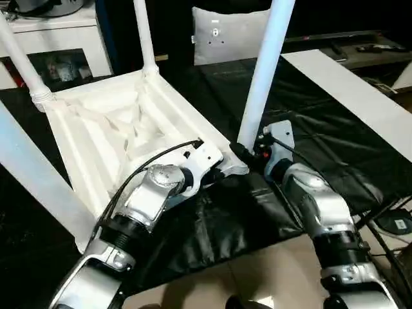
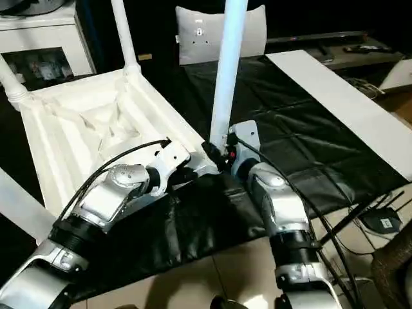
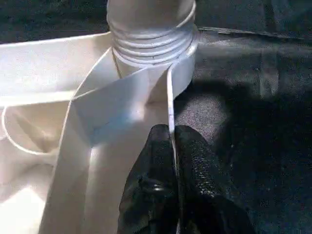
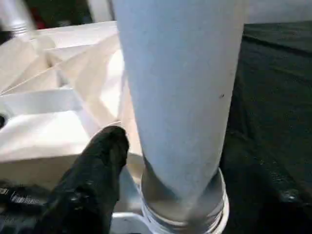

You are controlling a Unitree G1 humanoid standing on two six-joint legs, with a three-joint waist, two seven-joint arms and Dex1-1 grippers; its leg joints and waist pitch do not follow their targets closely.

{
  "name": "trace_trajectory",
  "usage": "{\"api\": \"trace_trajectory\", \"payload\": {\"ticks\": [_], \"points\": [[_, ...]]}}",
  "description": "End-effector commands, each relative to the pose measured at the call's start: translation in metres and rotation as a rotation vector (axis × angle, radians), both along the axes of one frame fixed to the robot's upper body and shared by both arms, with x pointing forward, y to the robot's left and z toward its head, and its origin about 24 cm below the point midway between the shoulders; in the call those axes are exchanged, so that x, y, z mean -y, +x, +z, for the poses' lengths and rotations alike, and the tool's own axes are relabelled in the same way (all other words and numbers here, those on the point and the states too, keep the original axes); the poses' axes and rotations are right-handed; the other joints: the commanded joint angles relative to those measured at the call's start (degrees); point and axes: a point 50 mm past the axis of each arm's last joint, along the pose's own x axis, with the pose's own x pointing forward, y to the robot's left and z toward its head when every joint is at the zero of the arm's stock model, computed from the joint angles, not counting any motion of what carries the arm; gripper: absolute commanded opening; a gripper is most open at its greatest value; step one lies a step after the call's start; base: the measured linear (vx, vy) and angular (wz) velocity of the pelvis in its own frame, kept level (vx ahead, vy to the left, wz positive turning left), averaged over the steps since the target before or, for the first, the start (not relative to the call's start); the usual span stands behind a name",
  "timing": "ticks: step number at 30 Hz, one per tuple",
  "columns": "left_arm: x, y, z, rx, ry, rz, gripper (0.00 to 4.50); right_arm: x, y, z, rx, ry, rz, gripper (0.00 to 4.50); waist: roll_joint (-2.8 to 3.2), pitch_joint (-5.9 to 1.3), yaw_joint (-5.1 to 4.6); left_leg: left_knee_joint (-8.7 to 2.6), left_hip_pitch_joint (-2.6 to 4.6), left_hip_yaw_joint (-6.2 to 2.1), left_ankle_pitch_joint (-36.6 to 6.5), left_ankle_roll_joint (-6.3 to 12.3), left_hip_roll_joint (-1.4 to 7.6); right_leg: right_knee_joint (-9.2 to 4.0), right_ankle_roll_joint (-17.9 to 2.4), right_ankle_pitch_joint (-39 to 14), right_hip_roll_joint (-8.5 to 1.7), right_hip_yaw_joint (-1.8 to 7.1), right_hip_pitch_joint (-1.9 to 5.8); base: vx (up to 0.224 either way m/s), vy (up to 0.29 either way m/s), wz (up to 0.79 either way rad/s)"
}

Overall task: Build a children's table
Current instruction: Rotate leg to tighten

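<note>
Pinching the upturned children's table [image 1: 109, 129] rim, left jaws are clamped shut, while right jaws are spread around the corner leg [image 1: 264, 77].

No text, label, brand, number or sign is legible on anything here.
</note>
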Motion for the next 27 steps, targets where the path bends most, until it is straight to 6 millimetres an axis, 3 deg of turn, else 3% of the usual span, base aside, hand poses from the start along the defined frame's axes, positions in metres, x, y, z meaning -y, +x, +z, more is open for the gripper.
{"api": "trace_trajectory", "payload": {"ticks": [1, 5, 7, 9, 13, 16, 21, 27], "points": [[0.002, 0.001, 0.011, 0.071, 0.003, -0.043, 0.0, -0.009, -0.007, 0.003, 0.018, 0.009, 0.136, 3.44, -0.39, -4.12, 0.58, -3.44, -0.66, -0.04, -6.4, 5.67, 1.28, -3.96, -1.6, -22.7, -4.36, 4.09, 3.56, 0.0, 0.0, 0.0], [-0.009, -0.005, 0.006, 0.047, 0.027, -0.106, 0.0, 0.013, -0.01, 0.008, 0.061, -0.06, 0.225, 3.75, -0.5, -4.78, 1.02, -3.13, -1.37, -0.23, -1.3, 7.14, 1.68, -2.4, -3.6, -15.4, -4.35, 4.49, 3.82, 0.0, 0.0, 0.0], [-0.015, -0.01, 0.003, 0.042, 0.042, -0.188, 0.0, 0.028, -0.013, 0.012, 0.106, -0.131, 0.305, 3.9, -0.59, -4.82, 1.58, -2.75, -1.75, -0.17, 1.0, 8.93, 1.71, -1.7, -5.2, -11.9, -4.24, 4.56, 3.51, 0.0, 0.0, 0.0], [-0.019, -0.014, 0.002, 0.036, 0.061, -0.245, 0.0, 0.035, -0.015, 0.015, 0.122, -0.155, 0.354, 4.08, -0.66, -4.36, 1.75, -2.87, -1.62, 0.07, -1.2, 8.85, 1.69, -2.09, -5.0, -14.9, -4.24, 4.62, 3.27, 0.0, 0.0, 0.0], [-0.026, -0.023, 0.001, 0.017, 0.072, -0.361, 0.0, 0.043, -0.022, 0.022, 0.13, -0.154, 0.495, 4.08, -0.75, -4.12, 1.97, -3.12, -1.15, 0.23, -5.4, 6.9, 1.65, -3.24, -2.4, -22.7, -4.21, 4.36, 3.18, 0.0, 0.0, 0.0], [-0.03, -0.027, 0.0, 0.001, 0.09, -0.421, 0.0, 0.046, -0.026, 0.022, 0.106, -0.15, 0.574, 4.08, -0.78, -4.15, 2.18, -3.13, -1.14, 0.13, -5.9, 6.87, 1.77, -3.23, -2.3, -22.7, -4.17, 4.35, 3.14, 0.0, 0.0, 0.0], [-0.042, -0.031, 0.003, -0.014, 0.142, -0.556, 0.0, 0.048, -0.032, 0.018, 0.038, -0.137, 0.738, 3.61, -1.1, -4.39, 3.17, -3.16, -1.01, 0.16, -4.9, 7.01, 2.09, -2.72, -3.2, -21.0, -4.23, 4.56, 3.02, 0.0, 0.0, 0.0], [-0.042, -0.033, 0.007, -0.019, 0.151, -0.624, 0.0, 0.043, -0.033, 0.014, -0.001, -0.131, 0.8, 3.09, -1.22, -4.54, 3.65, -3.18, -1.15, 0.14, -3.1, 6.48, 2.26, -2.25, -4.1, -19.4, -4.39, 4.72, 3.11, 0.0, 0.0, 0.0]]}}
